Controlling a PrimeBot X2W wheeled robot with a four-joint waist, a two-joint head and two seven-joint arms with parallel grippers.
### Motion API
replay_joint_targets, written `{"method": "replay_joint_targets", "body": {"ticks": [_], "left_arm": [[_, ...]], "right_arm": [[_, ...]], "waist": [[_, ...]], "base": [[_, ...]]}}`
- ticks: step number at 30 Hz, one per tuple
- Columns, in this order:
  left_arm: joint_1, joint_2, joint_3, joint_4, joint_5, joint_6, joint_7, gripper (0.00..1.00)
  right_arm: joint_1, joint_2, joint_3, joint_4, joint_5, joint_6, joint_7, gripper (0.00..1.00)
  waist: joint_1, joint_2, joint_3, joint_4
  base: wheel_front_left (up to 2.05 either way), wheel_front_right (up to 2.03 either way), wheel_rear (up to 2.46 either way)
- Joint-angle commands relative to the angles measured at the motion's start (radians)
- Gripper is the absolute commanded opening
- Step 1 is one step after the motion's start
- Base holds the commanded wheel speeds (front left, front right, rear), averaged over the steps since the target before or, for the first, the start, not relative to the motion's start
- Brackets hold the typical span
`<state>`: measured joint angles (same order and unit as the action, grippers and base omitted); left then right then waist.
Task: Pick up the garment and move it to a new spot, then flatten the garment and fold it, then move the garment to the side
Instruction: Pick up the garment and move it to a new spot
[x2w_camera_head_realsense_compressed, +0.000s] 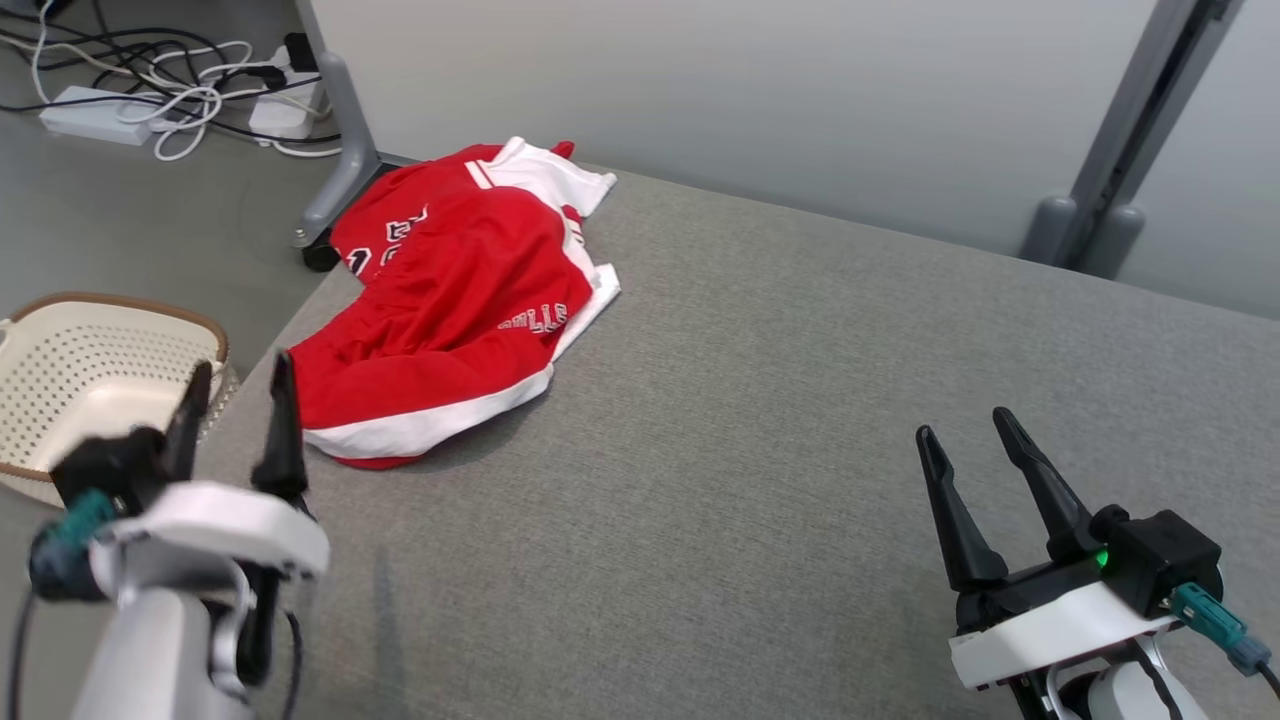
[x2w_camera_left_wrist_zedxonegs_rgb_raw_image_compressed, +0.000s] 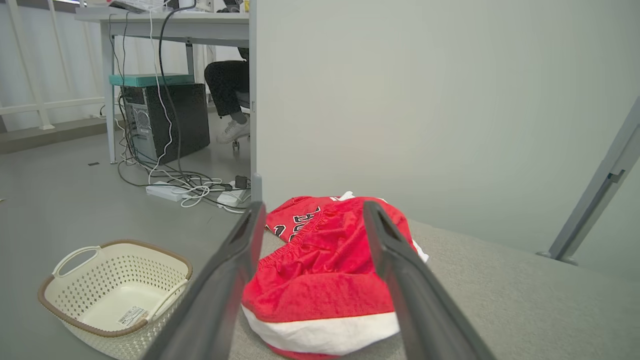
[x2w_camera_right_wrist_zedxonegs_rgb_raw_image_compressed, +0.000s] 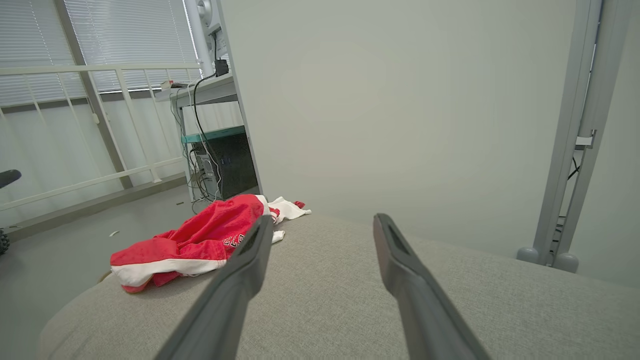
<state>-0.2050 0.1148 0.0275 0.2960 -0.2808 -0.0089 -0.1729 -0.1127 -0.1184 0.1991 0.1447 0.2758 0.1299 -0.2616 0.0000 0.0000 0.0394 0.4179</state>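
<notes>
Grey surface (x2w_camera_head_realsense_compressed: 800, 420) holds crumpled red shorts (x2w_camera_head_realsense_compressed: 450, 300), far-left corner. Step: pickup, not started. L gripper (x2w_camera_head_realsense_compressed: 243, 362), R gripper (x2w_camera_head_realsense_compressed: 964, 422): fingers spread, empty. Next, likely: L gripper reaches fwd, pinches hem.

The garment (x2w_camera_head_realsense_compressed: 450, 300) lies at the table's (x2w_camera_head_realsense_compressed: 800, 400) far-left corner, with the basket (x2w_camera_head_realsense_compressed: 90, 370) on the floor (x2w_camera_head_realsense_compressed: 150, 230) to its left.

Matt red cloth garment (x2w_camera_head_realsense_compressed: 450, 300); grey woven table cover (x2w_camera_head_realsense_compressed: 780, 400); perforated plastic basket (x2w_camera_head_realsense_compressed: 90, 370).

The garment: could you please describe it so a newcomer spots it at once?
Start at the grey table. At its far left corner, near the cream basket, lies the crumpled garment. It alone is bright red, with white trim and lettering.
</notes>
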Motion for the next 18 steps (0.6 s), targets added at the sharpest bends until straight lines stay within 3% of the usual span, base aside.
{"method": "replay_joint_targets", "body": {"ticks": [1, 8, 18], "left_arm": [[-0.085, 0.030, 0.019, 0.037, -0.037, -0.022, 0.066, 1.00], [-0.253, 0.111, 0.056, 0.202, -0.129, -0.069, 0.244, 1.00], [-0.432, 0.209, 0.070, 0.433, -0.182, -0.068, 0.454, 1.00]], "right_arm": [[-0.015, -0.013, 0.010, -0.006, 0.015, 0.001, -0.005, 1.00], [-0.050, -0.034, 0.024, -0.038, 0.034, 0.001, -0.005, 1.00], [-0.099, -0.068, 0.043, -0.073, 0.052, 0.001, -0.005, 1.00]], "waist": [[0.0000, 0.0000, 0.010, -0.024], [0.0000, 0.0000, 0.054, -0.100], [0.0000, 0.0000, 0.140, -0.219]], "base": [[0.00, 0.00, 0.00], [0.00, 0.00, 0.00], [0.00, 0.00, 0.00]]}}
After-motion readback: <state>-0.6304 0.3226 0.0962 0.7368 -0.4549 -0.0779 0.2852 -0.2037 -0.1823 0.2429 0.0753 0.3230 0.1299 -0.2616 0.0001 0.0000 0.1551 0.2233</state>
